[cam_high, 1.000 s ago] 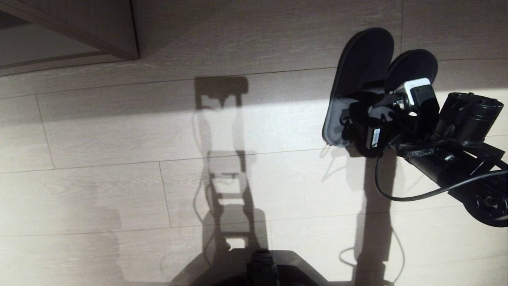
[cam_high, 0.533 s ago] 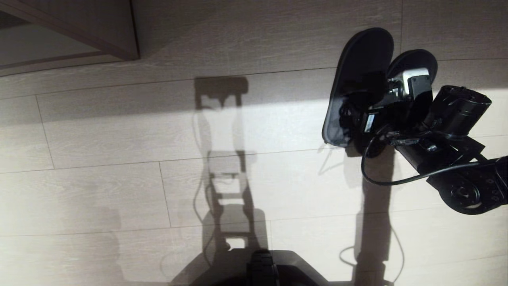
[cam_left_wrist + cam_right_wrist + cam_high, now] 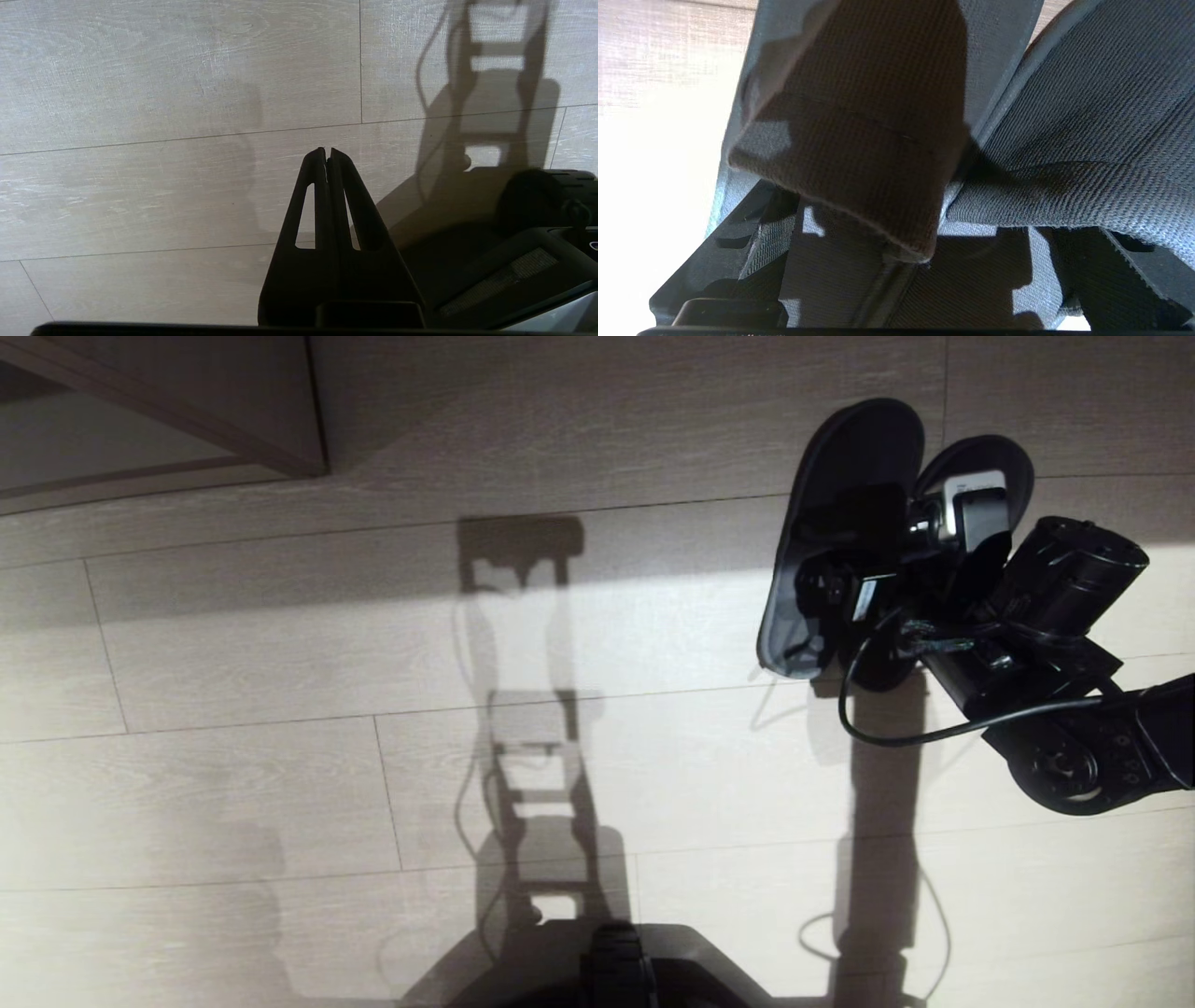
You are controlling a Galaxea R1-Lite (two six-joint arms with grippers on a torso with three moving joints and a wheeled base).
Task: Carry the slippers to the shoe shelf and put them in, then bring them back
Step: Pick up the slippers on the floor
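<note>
The slippers [image 3: 845,504] lie side by side on the floor [image 3: 280,756] at the robot's front right, toes pointing away from the robot. The left slipper of the pair is the longer shape in the head view; its heel end reaches into the sunlit band of floor, while both toes sit in shade. The two slippers touch along their inner edges.

The right end effector [image 3: 868,583] sits over the heel ends of the slippers, mostly covering the right one. In the right wrist view, the slippers [image 3: 1017,140] fill the picture, with the fabric uppers directly ahead of the black fingers [image 3: 752,238]. The fingers stand wide apart, spanning the heel openings, and press on nothing visible. Whether the fingertips touch the insoles cannot be told, since the fabric hides them.

The left end effector [image 3: 327,158] hangs above bare floor beside the robot base [image 3: 537,233], fingers pressed together at the tips and holding nothing.

A corner of the shoe shelf [image 3: 233,420] shows at the far left of the head view, well apart from the slippers. The shadow of the robot [image 3: 532,709] falls across the floor between shelf and slippers. A black cable [image 3: 896,737] loops below the right arm.
</note>
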